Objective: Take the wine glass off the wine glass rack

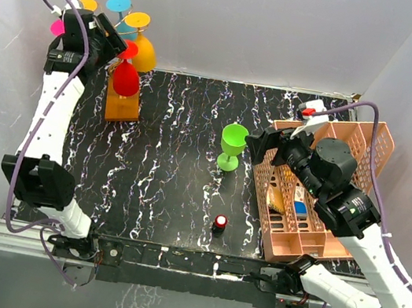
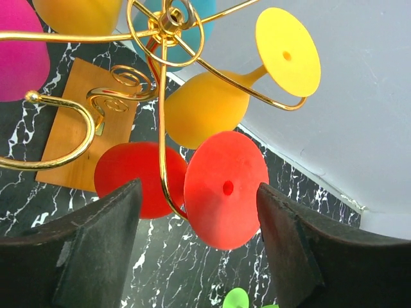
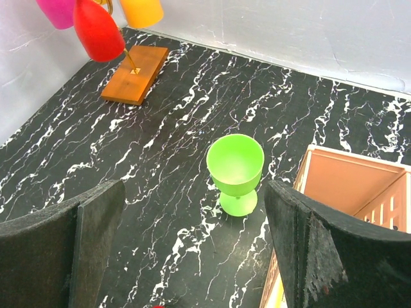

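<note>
No writing, label, brand mark, number or sign can be read in any view. The wine glass rack at the far left of the worktop and the pink basket at the right show plain surfaces. The small items inside the basket are too small to tell any print.

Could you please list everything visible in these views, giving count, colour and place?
wine glass rack: one, gold wire on an orange-brown base, far-left of the table
hanging wine glasses: five, red, yellow, orange, blue, magenta, on the rack
standing wine glass: one, green, upright, mid-table
basket: one, salmon-pink, right side
small object: one, red and black, near-centre
table: one, black marbled
left tool: open, either side of the red foot
right tool: open, near the green glass
</note>
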`<act>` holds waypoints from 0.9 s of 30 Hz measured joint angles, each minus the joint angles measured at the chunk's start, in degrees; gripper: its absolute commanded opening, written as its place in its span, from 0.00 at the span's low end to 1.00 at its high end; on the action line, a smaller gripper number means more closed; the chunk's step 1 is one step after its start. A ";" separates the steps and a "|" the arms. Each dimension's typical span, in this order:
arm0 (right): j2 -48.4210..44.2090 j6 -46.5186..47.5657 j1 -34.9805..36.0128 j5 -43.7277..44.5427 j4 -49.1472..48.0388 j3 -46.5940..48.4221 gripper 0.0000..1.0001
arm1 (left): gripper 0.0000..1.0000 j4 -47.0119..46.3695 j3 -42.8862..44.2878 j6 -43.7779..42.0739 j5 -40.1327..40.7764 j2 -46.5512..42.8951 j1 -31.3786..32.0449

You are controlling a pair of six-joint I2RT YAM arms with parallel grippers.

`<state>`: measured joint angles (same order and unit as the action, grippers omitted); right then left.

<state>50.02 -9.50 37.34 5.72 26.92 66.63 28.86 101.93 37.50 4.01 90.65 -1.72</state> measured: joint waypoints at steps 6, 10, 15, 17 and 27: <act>0.28 0.42 0.00 0.39 0.00 0.00 0.99 | 0.63 0.48 0.48 2.21 0.39 2.25 0.00; 0.39 0.44 0.00 0.42 0.04 0.00 0.99 | 0.59 0.76 0.90 3.50 0.33 3.30 0.00; 0.39 0.44 0.00 0.63 0.07 0.00 0.99 | 0.54 0.98 1.27 4.13 0.50 3.45 0.02; 0.39 0.44 0.00 0.76 0.07 0.00 0.99 | 0.54 0.98 1.27 4.24 0.61 3.41 0.07; 0.98 0.42 0.00 0.79 0.09 0.00 0.99 | 0.46 1.44 0.11 4.24 2.73 1.79 0.13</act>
<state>51.00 -9.08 37.34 6.50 27.00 66.63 30.30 102.04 41.74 6.74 92.44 -1.58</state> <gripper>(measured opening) 0.987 0.512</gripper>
